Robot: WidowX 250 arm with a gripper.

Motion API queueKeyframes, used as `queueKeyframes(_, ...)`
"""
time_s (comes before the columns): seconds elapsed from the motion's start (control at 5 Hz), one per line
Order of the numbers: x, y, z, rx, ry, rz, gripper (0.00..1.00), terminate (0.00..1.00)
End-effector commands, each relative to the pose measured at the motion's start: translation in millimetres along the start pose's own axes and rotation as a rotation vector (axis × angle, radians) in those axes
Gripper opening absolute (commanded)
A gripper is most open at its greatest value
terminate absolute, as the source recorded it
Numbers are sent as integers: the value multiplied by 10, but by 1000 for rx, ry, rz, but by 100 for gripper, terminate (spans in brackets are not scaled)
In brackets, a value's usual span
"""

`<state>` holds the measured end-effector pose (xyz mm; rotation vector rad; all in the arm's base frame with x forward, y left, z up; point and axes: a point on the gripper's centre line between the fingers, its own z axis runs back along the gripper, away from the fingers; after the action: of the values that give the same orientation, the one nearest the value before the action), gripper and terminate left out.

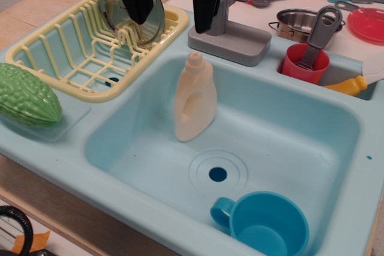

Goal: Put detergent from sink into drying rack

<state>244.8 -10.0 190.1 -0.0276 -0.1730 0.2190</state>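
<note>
The cream detergent jug (pixel 195 97) stands upright in the light blue sink (pixel 300 130), near its back left wall, with its cap up. The pale yellow drying rack (pixel 63 58) sits to the left of the sink and holds a clear round lid (pixel 133 13) on edge. My black gripper (pixel 173 25) hangs open and empty above the sink's back edge, just above and behind the jug's cap. Its left finger is in front of the lid and its right finger in front of the faucet.
A blue cup (pixel 264 223) lies in the sink's front right, near the drain hole (pixel 217 174). A grey faucet (pixel 231 40) stands behind the sink. A green gourd (pixel 27 97) lies at the left. A red cup with a grey utensil (pixel 305 64), a yellow-handled utensil with a whitish blade and a metal pot (pixel 297 22) are at the back right.
</note>
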Motion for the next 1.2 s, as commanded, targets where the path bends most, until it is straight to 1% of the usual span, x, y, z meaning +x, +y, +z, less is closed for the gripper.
queueKeyframes(0.0, 0, 0, 0, 0, 0, 0, 100, 0)
queueKeyframes(0.2, 122, -164, -93, 14, 8, -14, 100, 0)
queueKeyframes(0.4, 186, -240, -275, 7, 26, 3, 100, 0)
queueKeyframes(0.6, 236, -260, -411, -25, 81, 4, 100, 0)
queueKeyframes(1.0, 146, -197, -571, -49, 131, 54, 100, 0)
